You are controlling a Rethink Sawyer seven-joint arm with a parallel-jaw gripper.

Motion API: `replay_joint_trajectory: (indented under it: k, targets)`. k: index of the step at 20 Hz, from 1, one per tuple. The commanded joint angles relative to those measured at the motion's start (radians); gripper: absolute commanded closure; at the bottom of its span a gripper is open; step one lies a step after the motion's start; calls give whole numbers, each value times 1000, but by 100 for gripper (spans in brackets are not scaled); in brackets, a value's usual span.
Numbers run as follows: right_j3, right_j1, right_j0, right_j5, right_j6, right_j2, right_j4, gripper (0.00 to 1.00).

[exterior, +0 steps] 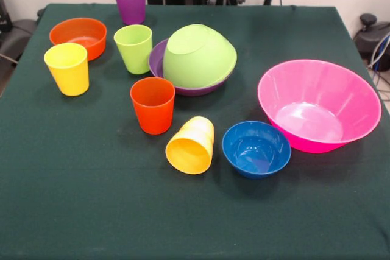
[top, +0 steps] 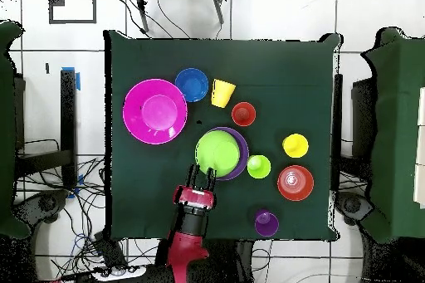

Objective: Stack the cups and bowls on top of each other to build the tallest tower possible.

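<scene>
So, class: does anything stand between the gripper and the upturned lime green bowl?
Nothing visible does. In the overhead view the gripper sits right at the edge of the lime green bowl, which lies upside down in the purple bowl. The lime green cup stands off to one side.

Bright, even light; soft shadows under the bowls [exterior: 256, 148]; perhaps overhead glare inside the pink one.

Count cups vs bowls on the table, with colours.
Cups: 5: purple, lime green, yellow, orange-red, yellow-orange on its side.
Bowls: 5: orange, purple, lime green upside down, blue, pink.
Total: 10
</scene>
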Motion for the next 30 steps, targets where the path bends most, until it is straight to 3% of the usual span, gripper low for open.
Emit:
replay_joint_trajectory:
  k: [1,14,23,30]
  targets:
    - [-21,-54,15,186,-87,81,-74,0]
    - [-118,-35,10,164,-51,179,30,0]
    - [-192,-19,-37,160,-40,201,-7,0]
    - [-130,-136,-49,295,-14,234,-127,0]
